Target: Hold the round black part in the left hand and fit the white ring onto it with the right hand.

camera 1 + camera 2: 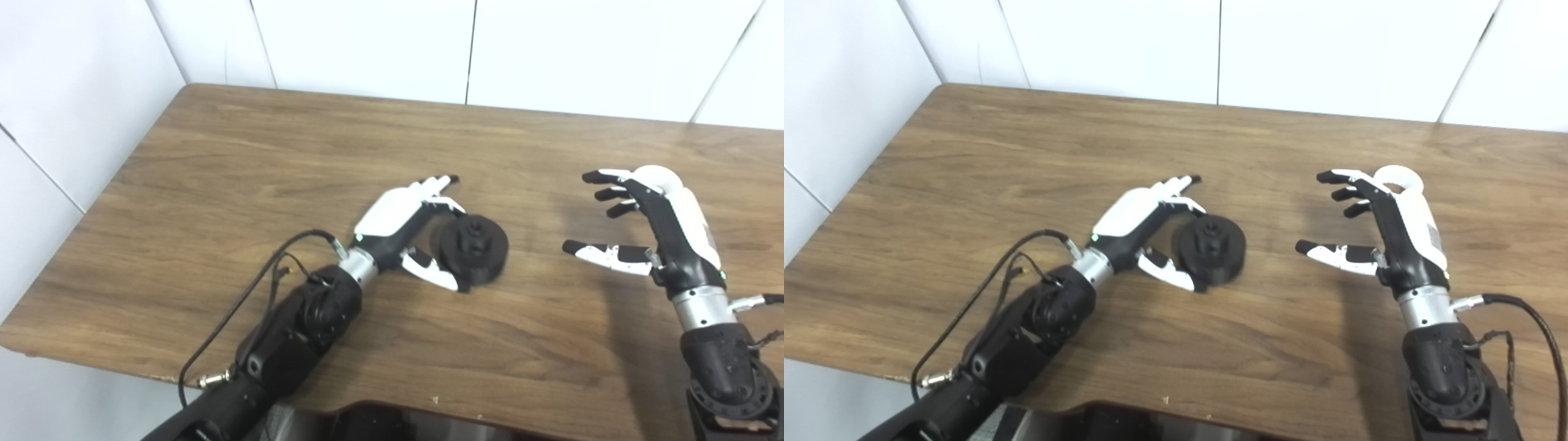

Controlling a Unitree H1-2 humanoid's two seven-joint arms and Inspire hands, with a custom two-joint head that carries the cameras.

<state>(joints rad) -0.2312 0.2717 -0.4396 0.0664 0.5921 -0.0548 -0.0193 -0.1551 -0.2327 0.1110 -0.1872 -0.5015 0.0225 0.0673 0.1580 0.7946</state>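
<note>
The round black part (473, 248) lies on the wooden table (257, 159), its hub facing up. My left hand (401, 220) is open and cups the part's left side, with the fingers (438, 184) stretched past its far edge and the thumb (432, 272) against its near edge. My right hand (1375, 229) is part open and empty, fingers curled, held over the table to the right of the part. The white ring (1401, 176) lies just behind the right hand, partly hidden by it.
White wall panels (367, 43) close off the table's far and left sides. The table's near edge has a cut-out (392, 410) in front of the robot. Cables (245, 294) run along the left forearm.
</note>
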